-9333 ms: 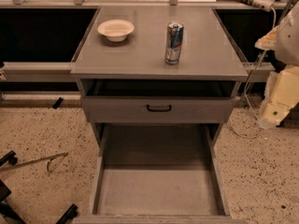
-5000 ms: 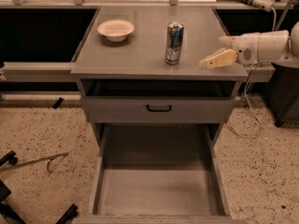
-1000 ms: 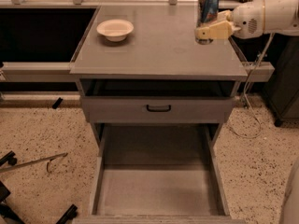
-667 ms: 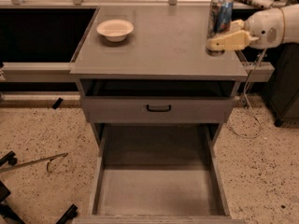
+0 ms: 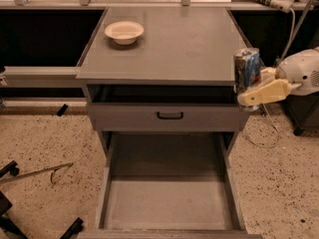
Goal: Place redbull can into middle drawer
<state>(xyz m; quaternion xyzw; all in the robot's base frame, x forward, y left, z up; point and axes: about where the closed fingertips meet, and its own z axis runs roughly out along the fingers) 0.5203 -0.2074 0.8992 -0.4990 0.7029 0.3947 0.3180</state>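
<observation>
The redbull can (image 5: pixel 246 67), silver and blue, is held upright in my gripper (image 5: pixel 249 94), which is shut on it. The can hangs in the air just off the front right corner of the cabinet top (image 5: pixel 169 49), about level with that top. A cream finger (image 5: pixel 265 91) crosses the can's lower part. The middle drawer (image 5: pixel 167 203) is pulled out wide below, a long grey tray with a flat floor and low side walls. The can is above and to the right of the drawer, outside its right wall.
A shallow cream bowl (image 5: pixel 124 32) sits at the back left of the cabinet top. A grey drawer front with a small black handle (image 5: pixel 170 116) is above the open drawer. Black legs and a thin rod (image 5: pixel 35 173) lie on the speckled floor at left. A cable (image 5: pixel 261 133) hangs at right.
The can has left the cabinet top in my gripper. Over the last second, gripper and can moved from the top's back right toward the front and down, past the right front corner.
</observation>
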